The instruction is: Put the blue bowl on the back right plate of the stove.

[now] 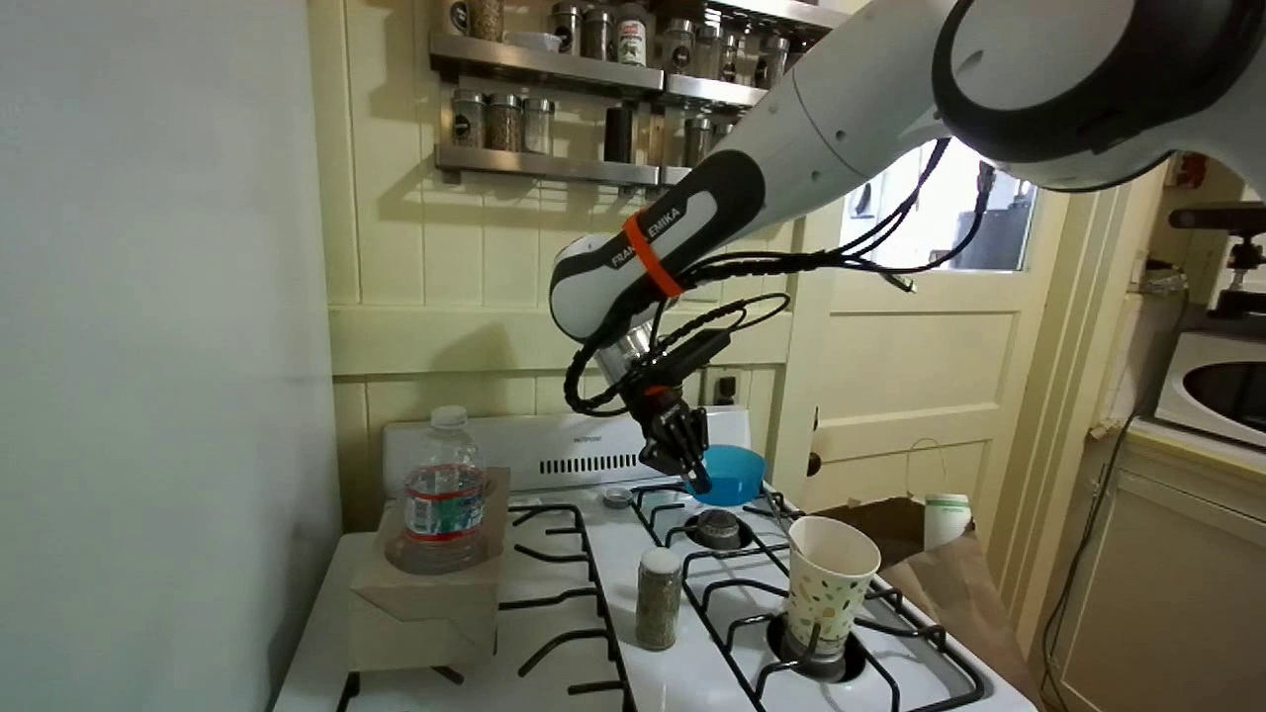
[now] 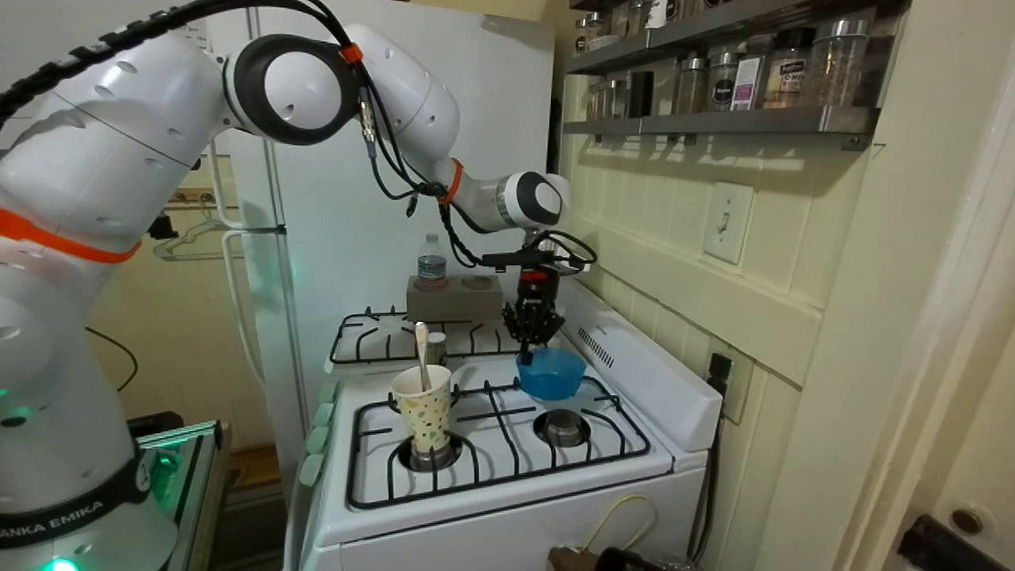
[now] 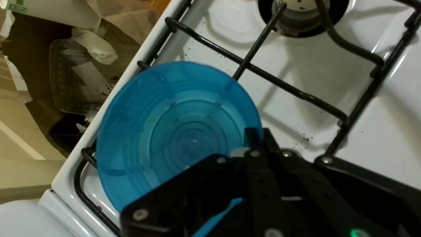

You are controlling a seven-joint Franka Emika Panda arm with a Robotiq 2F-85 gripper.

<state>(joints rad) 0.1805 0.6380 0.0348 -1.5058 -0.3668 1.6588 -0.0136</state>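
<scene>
The blue bowl (image 1: 734,477) shows in both exterior views (image 2: 553,374) and in the wrist view (image 3: 177,131). It hangs roughly level, slightly above the stovetop. My gripper (image 1: 698,479) is shut on the bowl's rim, one finger inside and one outside, as the wrist view shows (image 3: 261,138). The fingers also show in an exterior view (image 2: 526,354). The back right plate, a black grate with a round burner (image 1: 719,529), lies under the bowl; it also shows in an exterior view (image 2: 564,429). In the wrist view the bowl hides its burner; grate bars (image 3: 82,184) show around it.
A cream patterned cup (image 1: 833,569) with a spoon (image 2: 422,349) stands on the front right burner. A spice jar (image 1: 658,598) stands between the grates. A water bottle (image 1: 443,499) stands on a box (image 1: 425,618). The stove's back panel (image 2: 642,365) rises behind the bowl.
</scene>
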